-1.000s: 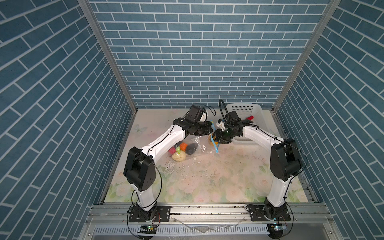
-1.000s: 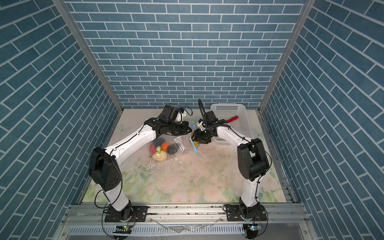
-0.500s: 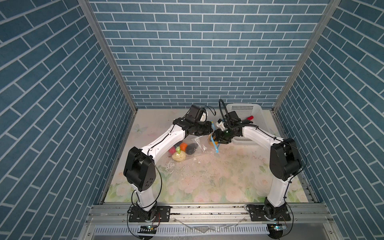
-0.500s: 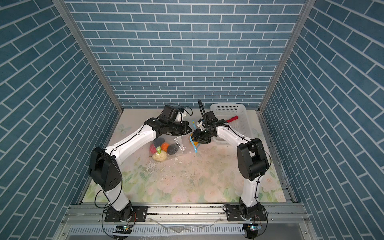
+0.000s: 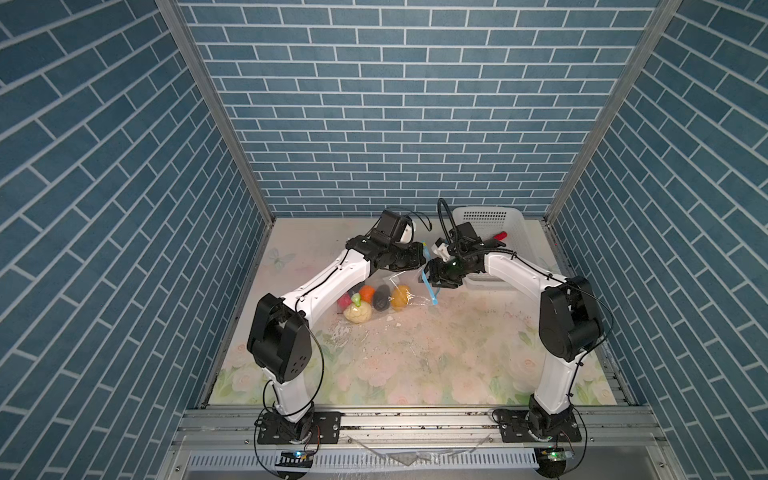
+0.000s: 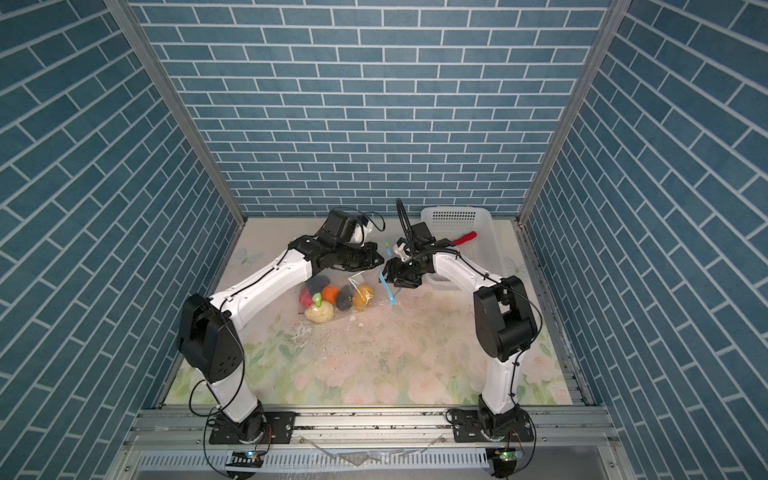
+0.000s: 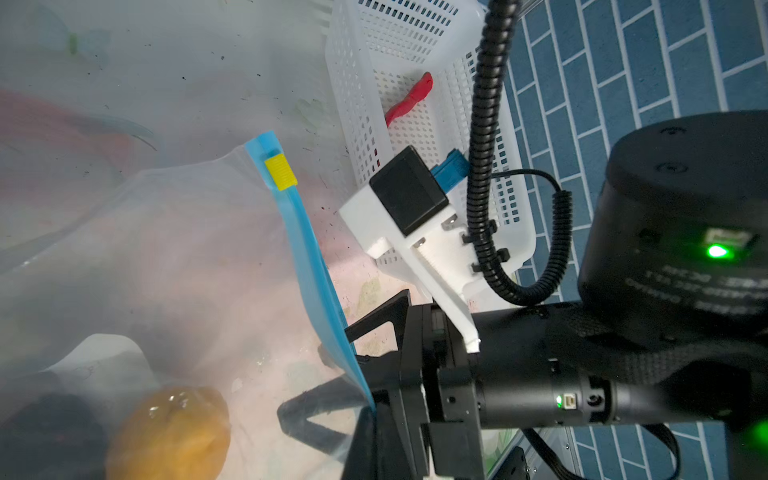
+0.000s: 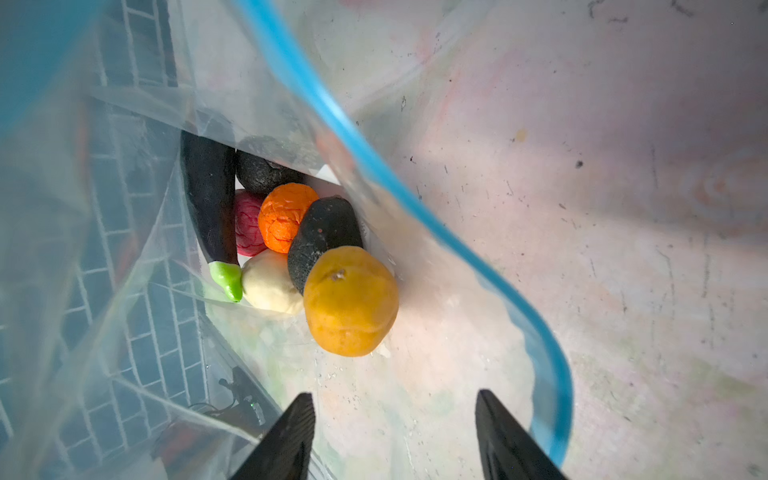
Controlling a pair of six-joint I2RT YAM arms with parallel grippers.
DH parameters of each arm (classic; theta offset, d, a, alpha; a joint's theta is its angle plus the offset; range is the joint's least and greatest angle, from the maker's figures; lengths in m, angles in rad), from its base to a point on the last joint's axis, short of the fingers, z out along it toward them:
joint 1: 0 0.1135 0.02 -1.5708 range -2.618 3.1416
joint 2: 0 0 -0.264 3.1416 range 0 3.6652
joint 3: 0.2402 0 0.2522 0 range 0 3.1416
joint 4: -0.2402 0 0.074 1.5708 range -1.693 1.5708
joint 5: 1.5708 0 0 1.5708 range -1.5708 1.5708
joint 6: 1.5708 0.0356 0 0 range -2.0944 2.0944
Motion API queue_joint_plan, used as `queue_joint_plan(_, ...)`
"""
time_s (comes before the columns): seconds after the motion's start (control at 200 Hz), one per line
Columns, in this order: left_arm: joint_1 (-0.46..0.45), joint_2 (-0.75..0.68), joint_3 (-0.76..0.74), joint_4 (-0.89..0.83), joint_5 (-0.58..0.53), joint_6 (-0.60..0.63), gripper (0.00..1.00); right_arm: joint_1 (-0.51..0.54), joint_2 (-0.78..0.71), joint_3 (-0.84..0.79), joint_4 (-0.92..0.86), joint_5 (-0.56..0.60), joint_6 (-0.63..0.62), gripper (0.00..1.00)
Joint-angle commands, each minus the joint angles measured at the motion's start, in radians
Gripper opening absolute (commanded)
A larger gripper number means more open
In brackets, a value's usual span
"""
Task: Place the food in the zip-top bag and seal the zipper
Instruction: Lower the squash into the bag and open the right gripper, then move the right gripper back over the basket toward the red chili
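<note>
Left arm [image 5: 332, 277] stretched forward over zip-top bag [image 7: 187, 249]. Left gripper [image 5: 418, 261] clamped tight on bag's upper edge. Right arm [image 5: 515, 270] elbow bent, reaching inward. Right gripper [image 8: 395, 436] at bag's mouth, jaws apart, nothing between them, tip close to left gripper.

Setting: robotics lab test cell, staged enclosure.
Evidence:
- printed brick-pattern wall panels [image 5: 395, 104] on three sides, framed by aluminium corner posts [image 5: 216, 108]
- floral printed sheet [image 5: 415, 353] as tabletop
- left arm [image 5: 332, 278], right arm [image 5: 519, 270] bolted to aluminium rail [image 5: 415, 424] at front
- green-lit electronics board [image 5: 296, 456] below rail
- toy food [image 5: 365, 299] as props
</note>
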Motion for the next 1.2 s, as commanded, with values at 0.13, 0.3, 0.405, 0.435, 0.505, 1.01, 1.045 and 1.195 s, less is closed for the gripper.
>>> queue_joint_plan(0.13,-0.006,0.002,0.004,0.005,-0.001,0.008,0.03,0.004,-0.055,-0.027,-0.033,0.027,0.007,0.63)
queue_joint_plan(0.3,-0.006,0.001,0.005,0.002,-0.001,0.01,0.03,-0.012,-0.138,-0.021,-0.109,0.131,-0.022,0.63)
queue_joint_plan(0.405,-0.006,-0.002,0.007,0.001,-0.001,0.011,0.03,-0.042,-0.187,-0.016,-0.144,0.204,-0.044,0.62)
queue_joint_plan(0.435,-0.006,0.0,0.009,0.001,-0.001,0.012,0.03,-0.056,-0.2,-0.018,-0.145,0.224,-0.049,0.62)
queue_joint_plan(0.505,-0.007,0.003,0.015,-0.001,0.001,0.012,0.03,-0.094,-0.222,-0.019,-0.15,0.282,-0.063,0.61)
queue_joint_plan(1.01,-0.007,0.024,0.059,-0.021,0.002,0.012,0.03,-0.33,0.036,0.181,-0.09,0.742,-0.06,0.6)
queue_joint_plan(1.045,-0.007,0.024,0.059,-0.023,0.002,0.012,0.03,-0.337,0.07,0.212,-0.09,0.746,-0.06,0.6)
queue_joint_plan(1.195,-0.007,0.036,0.068,-0.033,0.005,0.014,0.02,-0.36,0.203,0.346,-0.104,0.742,-0.054,0.6)
